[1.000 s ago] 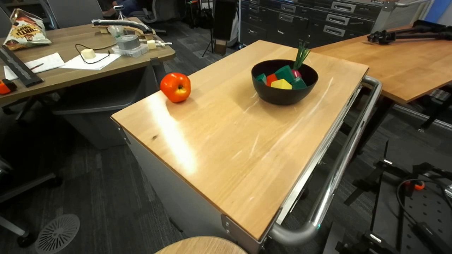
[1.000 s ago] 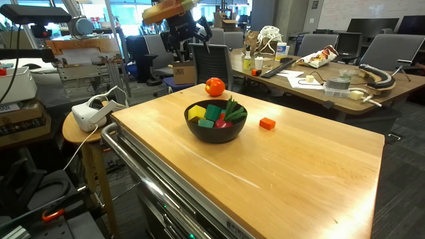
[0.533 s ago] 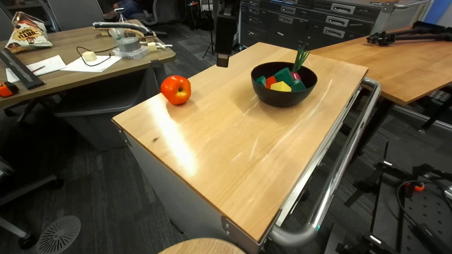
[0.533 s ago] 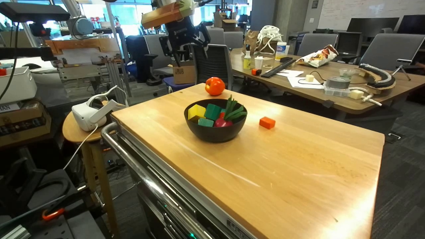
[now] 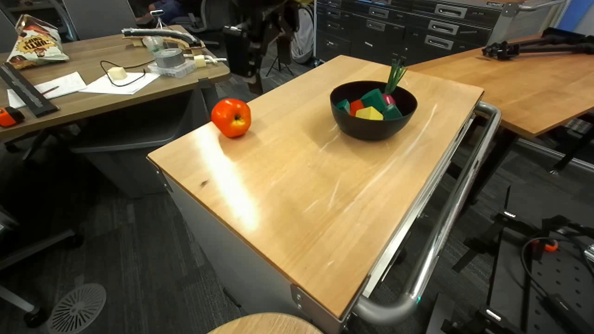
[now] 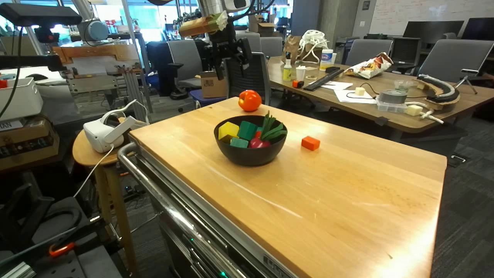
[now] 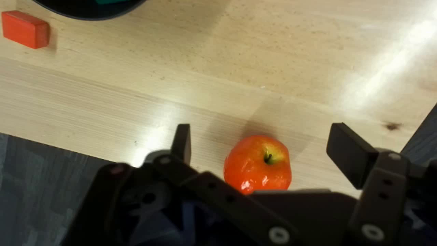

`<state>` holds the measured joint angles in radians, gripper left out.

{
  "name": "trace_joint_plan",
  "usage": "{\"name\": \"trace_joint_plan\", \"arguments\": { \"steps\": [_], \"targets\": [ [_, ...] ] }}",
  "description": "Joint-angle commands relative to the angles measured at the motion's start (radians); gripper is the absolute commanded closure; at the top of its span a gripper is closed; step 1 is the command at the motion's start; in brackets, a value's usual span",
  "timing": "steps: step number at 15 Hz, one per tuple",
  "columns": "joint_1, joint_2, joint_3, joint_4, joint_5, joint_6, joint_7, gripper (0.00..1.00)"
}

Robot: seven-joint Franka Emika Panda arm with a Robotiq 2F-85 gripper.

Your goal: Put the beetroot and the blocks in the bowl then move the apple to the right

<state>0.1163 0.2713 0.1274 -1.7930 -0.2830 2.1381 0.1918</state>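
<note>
The black bowl (image 5: 371, 127) stands on the table in both exterior views (image 6: 247, 156). It holds the beetroot (image 6: 257, 143), its green stalks upright, and several green, yellow and red blocks (image 6: 228, 131). A red-orange block (image 6: 310, 143) lies on the table beside the bowl and also shows in the wrist view (image 7: 25, 29). The apple (image 5: 231, 118) stands near the table's edge, apart from the bowl, in both exterior views (image 6: 250, 101). My gripper (image 6: 232, 71) is open and empty, above the apple's height. In the wrist view the apple (image 7: 257, 164) appears between the open fingers (image 7: 264, 147), untouched.
The wooden tabletop (image 5: 297, 195) has a metal handle rail (image 5: 441, 236) along one side. A desk (image 6: 293, 87) with a chip bag and tape stands beyond. A stool with a white headset (image 6: 106, 133) stands near a table corner.
My gripper has come into an exterior view from above and moved toward the apple's side. It has also turned. The apple, bowl and blocks have not moved.
</note>
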Motion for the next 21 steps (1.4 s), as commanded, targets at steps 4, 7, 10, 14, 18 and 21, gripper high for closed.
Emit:
{"name": "trace_joint_plan", "arguments": {
  "steps": [4, 7, 10, 14, 18, 21],
  "targets": [
    [0.028, 0.025, -0.028, 0.014, 0.008, -0.004, 0.003, 0.00],
    [0.025, 0.051, -0.038, 0.040, 0.045, -0.008, 0.069, 0.00],
    [0.033, 0.101, -0.054, 0.099, 0.104, -0.015, 0.185, 0.00],
    [0.054, 0.184, -0.071, 0.215, 0.135, -0.028, 0.294, 0.00],
    [0.102, 0.283, -0.104, 0.349, 0.099, -0.044, 0.356, 0.00],
    [0.134, 0.351, -0.130, 0.441, 0.087, -0.061, 0.367, 0.00]
  ]
}}
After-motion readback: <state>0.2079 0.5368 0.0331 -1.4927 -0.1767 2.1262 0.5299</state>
